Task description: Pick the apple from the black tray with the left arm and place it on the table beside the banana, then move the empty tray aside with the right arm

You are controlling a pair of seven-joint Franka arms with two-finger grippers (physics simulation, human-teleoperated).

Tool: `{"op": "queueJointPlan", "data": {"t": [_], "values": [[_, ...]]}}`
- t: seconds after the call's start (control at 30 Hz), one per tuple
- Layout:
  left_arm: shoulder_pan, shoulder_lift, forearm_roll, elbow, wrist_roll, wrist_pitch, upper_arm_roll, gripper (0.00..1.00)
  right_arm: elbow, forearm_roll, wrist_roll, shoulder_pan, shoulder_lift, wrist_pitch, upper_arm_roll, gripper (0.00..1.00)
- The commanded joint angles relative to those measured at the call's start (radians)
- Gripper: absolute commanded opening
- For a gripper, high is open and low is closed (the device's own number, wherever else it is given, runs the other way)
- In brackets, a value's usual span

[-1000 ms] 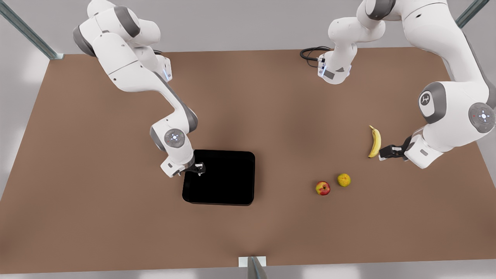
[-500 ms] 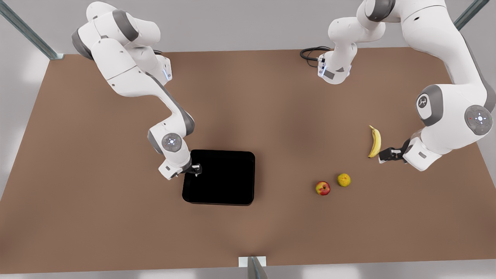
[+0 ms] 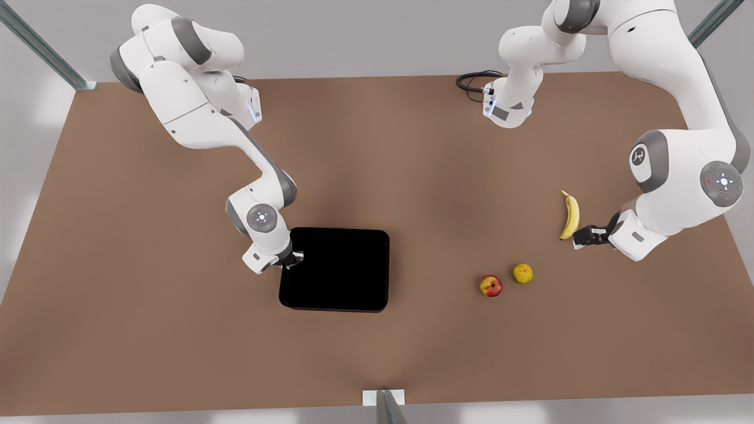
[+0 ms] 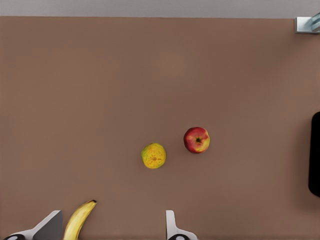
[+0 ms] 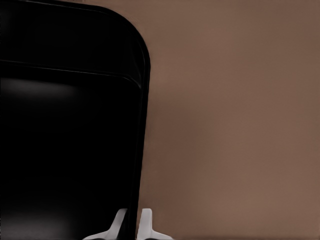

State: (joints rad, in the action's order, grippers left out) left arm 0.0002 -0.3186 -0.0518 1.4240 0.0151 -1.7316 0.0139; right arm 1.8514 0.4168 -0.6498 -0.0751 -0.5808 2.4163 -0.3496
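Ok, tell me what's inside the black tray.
The black tray holds no fruit; the apple lies on the table. The right claw pinches its rim, hiding that bit. The left claw is open beside the banana.

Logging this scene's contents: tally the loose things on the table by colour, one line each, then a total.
Yellow or yellow-green: 2, the banana and the bumpy round fruit
Red: 1, the apple
Black: 1, the black tray
Total: 4
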Motion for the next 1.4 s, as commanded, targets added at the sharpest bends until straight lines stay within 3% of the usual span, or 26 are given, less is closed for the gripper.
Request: {"op": "queueJointPlan", "data": {"t": [0.0,0.37,0.97,1.2,1.37], "values": [[0.0,0.001,0.001,0.0,-0.006,0.0,0.0,1.0,0.0,0.0,0.022,0.0,0.001,0.0,0.0,0.26],[-0.052,0.006,0.0,-0.001,-0.061,0.004,-0.006,1.0,-0.003,-0.001,0.019,0.0,0.012,-0.014,-0.003,0.22],[-0.052,0.004,0.003,-0.004,-0.061,0.001,-0.031,1.0,-0.023,-0.217,0.151,0.008,0.254,-0.365,-0.029,0.19],[-0.052,0.004,0.004,-0.004,-0.063,-0.002,-0.032,1.0,-0.113,-0.283,0.389,0.015,0.326,-0.608,0.078,0.17],[-0.054,0.004,0.029,-0.004,-0.061,-0.003,-0.031,1.0,-0.201,-0.285,0.591,0.017,0.323,-0.681,0.181,0.17]]}}
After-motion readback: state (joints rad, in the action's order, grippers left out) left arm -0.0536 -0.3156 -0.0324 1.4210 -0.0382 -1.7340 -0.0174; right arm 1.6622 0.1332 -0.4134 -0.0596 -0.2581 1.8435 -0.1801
